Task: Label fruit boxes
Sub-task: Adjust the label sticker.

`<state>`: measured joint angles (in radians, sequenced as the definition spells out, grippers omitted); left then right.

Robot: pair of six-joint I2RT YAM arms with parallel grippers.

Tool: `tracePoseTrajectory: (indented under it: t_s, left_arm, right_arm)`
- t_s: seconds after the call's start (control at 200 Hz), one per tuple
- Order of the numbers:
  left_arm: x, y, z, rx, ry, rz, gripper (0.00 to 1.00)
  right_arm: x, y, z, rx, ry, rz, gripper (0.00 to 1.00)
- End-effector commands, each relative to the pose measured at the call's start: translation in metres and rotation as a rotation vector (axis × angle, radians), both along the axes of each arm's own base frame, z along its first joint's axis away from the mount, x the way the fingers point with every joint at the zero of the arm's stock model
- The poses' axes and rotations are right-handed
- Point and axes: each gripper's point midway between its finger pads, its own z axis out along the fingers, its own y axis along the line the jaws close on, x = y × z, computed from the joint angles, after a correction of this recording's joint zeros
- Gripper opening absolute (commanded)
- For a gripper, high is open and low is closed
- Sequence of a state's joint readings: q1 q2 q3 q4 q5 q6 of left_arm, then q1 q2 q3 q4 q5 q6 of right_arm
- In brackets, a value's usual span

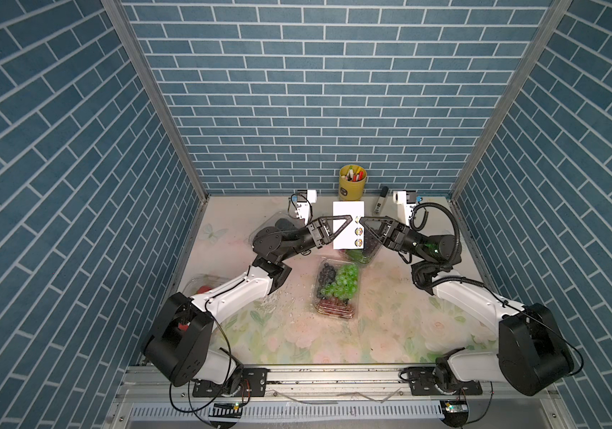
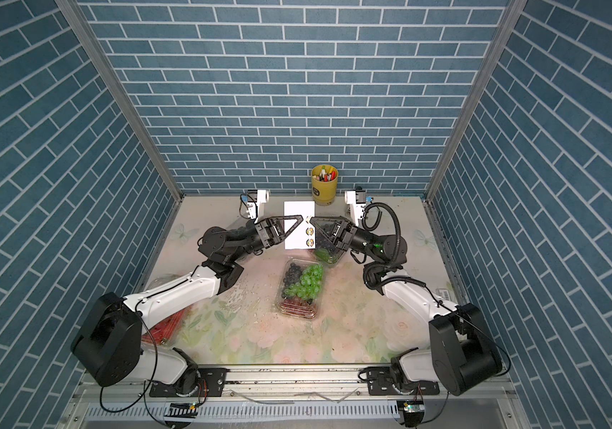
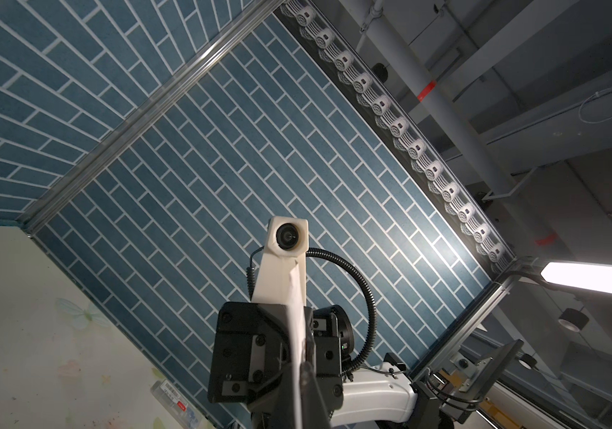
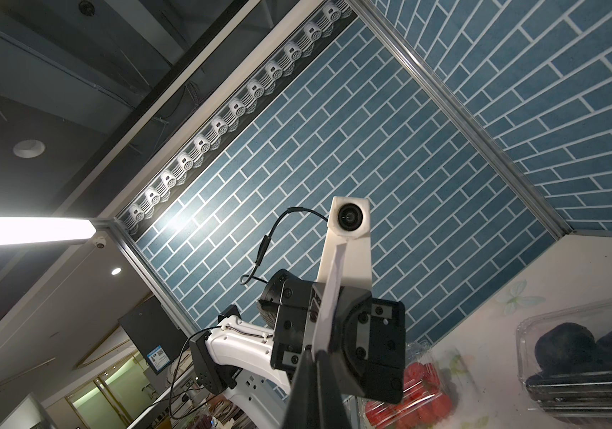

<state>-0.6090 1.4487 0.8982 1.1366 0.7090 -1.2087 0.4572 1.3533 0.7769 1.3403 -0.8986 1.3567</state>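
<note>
Two matching arms. Left arm (image 1: pixel 237 293), right arm (image 1: pixel 471 297): white link shells, black joint housings, bulky rounded black shoulder blocks (image 1: pixel 178 341). Left gripper (image 1: pixel 350 219) and right gripper (image 1: pixel 361 221): black, triangular, open-framed. White wrist-camera mounts (image 1: pixel 306 202), round black lens. Right arm carries ribbed black conduit (image 3: pixel 371 301); green light (image 1: pixel 429 245) on forearm joint. Black screwed base plates (image 1: pixel 207 390).

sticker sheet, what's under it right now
Under the sticker sheet a clear fruit box shows at its near edge, with dark fruit and something green inside. The rest of the box is partly hidden by the sheet.
</note>
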Motion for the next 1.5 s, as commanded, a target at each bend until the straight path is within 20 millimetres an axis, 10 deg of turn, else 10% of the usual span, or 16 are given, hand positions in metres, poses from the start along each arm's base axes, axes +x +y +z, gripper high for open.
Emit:
tracePoseTrajectory:
  t_s: [0.0, 1.495]
  left_arm:
    - [-0.008, -0.002, 0.013, -0.029, -0.051, -0.038, 0.0]
    - [-0.015, -0.015, 0.011, -0.06, -0.061, -0.115, 0.0]
  right_arm:
    - [-0.013, -0.005, 0.02, 0.032, -0.08, 0.015, 0.0]
    - [-0.014, -0.005, 0.02, 0.032, -0.082, 0.015, 0.0]
